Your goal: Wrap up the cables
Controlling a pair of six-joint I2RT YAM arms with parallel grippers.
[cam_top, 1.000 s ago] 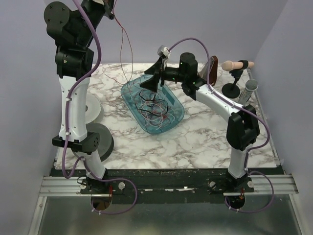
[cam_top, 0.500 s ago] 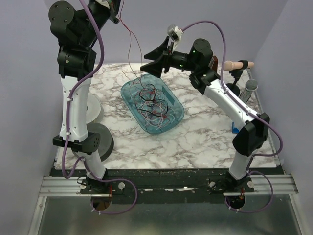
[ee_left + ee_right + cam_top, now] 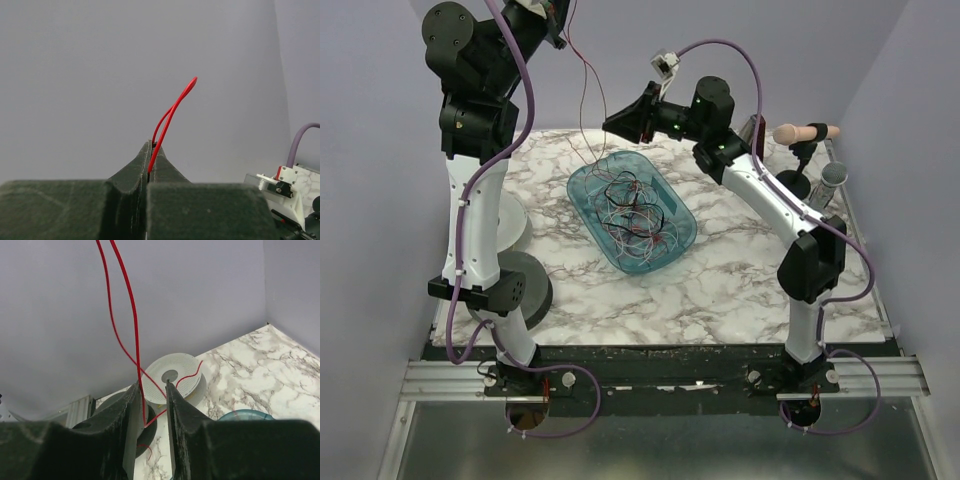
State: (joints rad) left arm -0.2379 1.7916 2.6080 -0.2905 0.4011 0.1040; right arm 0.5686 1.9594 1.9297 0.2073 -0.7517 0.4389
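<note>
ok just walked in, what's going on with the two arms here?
The left claw, raised high, is shut on a loop of red cable that hangs down to the rest of the cables, tangled in the blue tray. The right claw is up beside those hanging strands: one runs between its fingers, but the jaws stand apart, nothing pinched yet.

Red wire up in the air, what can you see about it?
The red wire is very thin, bendy and bright red. It is folded double: the left gripper pinches it shut, with a small loop poking past its tips. Two strands hang down from there, one passing between the right gripper's open fingers, and run toward the tangle in the blue tray.
</note>
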